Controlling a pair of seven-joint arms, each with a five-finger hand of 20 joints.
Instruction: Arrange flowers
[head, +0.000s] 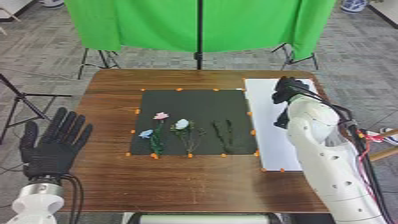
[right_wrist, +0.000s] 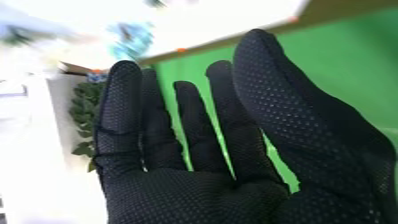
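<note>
While the left hand (head: 51, 157) is open, right hand (head: 289, 91) over white sheet (head: 268, 117), fingers straight

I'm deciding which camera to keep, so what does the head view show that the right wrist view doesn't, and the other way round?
Head view: the left hand, fingers straight; the dark mat with flowers lying on it; and the upright black pole.

Right wrist view: the fine mesh of the right hand's glove, and dark green leaves beside the fingers, which I cannot match to a plant in the head view.

Both: the right hand, the green backdrop and small orange marks.
</note>
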